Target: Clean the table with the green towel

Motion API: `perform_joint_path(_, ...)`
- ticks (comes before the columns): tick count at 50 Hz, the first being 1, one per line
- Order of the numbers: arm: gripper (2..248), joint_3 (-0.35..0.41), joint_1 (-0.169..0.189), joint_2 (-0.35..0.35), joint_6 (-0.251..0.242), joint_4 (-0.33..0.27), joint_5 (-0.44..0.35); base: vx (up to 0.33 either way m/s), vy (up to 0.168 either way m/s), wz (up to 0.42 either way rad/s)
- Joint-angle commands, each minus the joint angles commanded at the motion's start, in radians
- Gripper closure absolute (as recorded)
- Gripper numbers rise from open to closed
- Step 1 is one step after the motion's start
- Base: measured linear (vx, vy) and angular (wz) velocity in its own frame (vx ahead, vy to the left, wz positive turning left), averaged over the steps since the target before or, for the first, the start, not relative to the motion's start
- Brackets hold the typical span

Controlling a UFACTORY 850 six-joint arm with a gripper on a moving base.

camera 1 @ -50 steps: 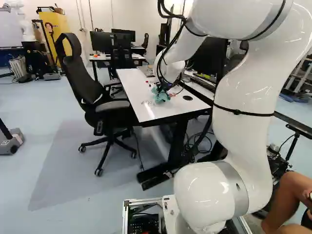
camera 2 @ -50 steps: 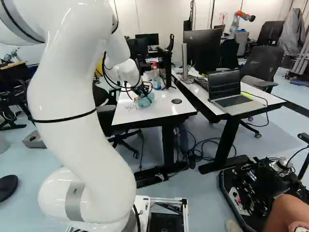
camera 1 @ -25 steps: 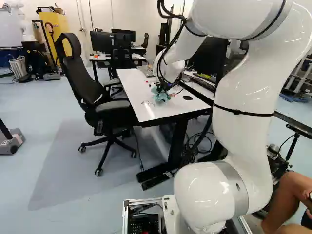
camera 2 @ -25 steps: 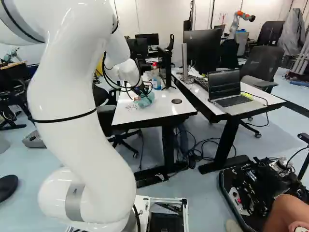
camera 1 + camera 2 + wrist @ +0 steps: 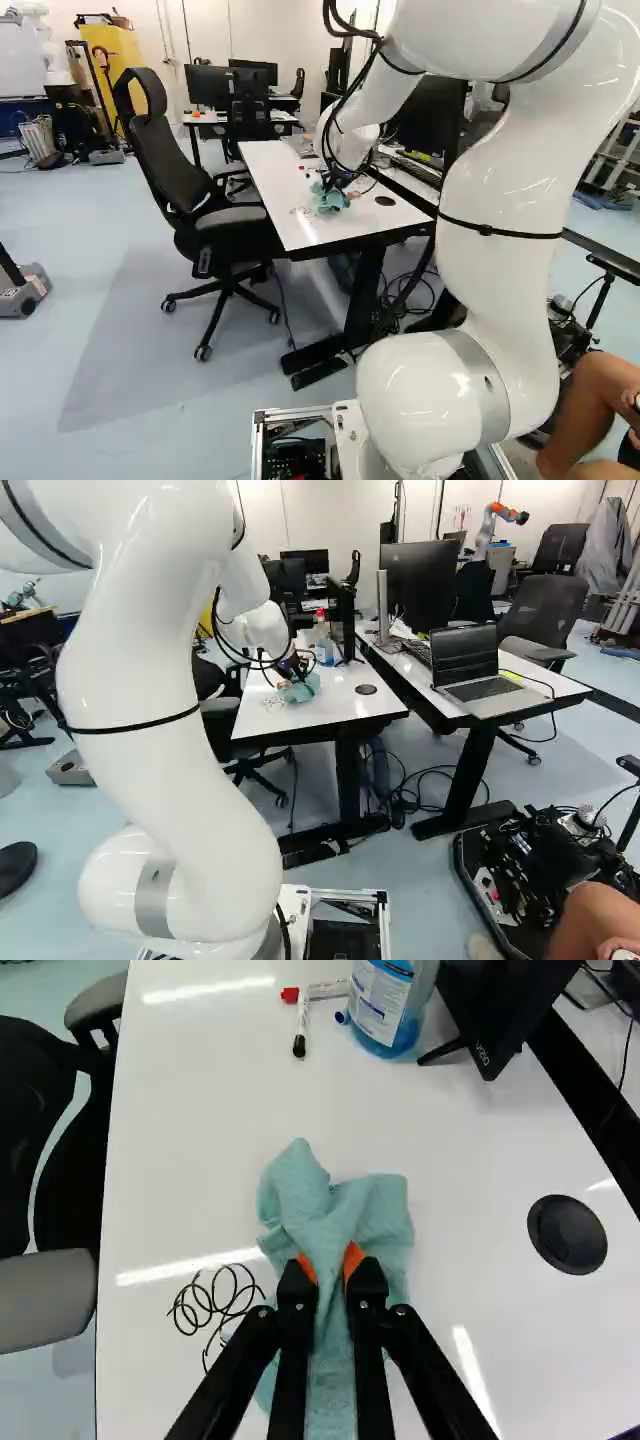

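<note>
Wrist view: the gripper [image 5: 332, 182] is clenching a fold of the green towel [image 5: 325, 1205], its two orange pads pressing from both sides. The towel is lying bunched on the white table [image 5: 190, 1160], extending ahead of and under the fingers. One black scribble [image 5: 213, 1301] (a run of loops) is marking the surface just beside the towel; one round black cover [image 5: 567, 1234] is sitting across the towel from it. Farther ahead, one red-capped marker [image 5: 325, 990] and one black-capped marker [image 5: 301, 1028] are lying near each other. One bottle [image 5: 385, 1005] of blue liquid is standing beside them, bearing a printed label, and one monitor [image 5: 500, 1000] is showing small white lettering. Right base view: one open laptop [image 5: 465, 660] is resting on the second table [image 5: 535, 702]. Left base view: one yellow panel [image 5: 125, 70] is standing far back, displaying a printed picture.
</note>
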State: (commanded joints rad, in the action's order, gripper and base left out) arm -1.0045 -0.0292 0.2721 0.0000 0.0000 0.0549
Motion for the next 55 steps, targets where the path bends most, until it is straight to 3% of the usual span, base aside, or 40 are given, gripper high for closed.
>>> perform_joint_path(55,204,0.0,0.0,0.0,0.0,0.0,0.136,0.0,0.0,0.0)
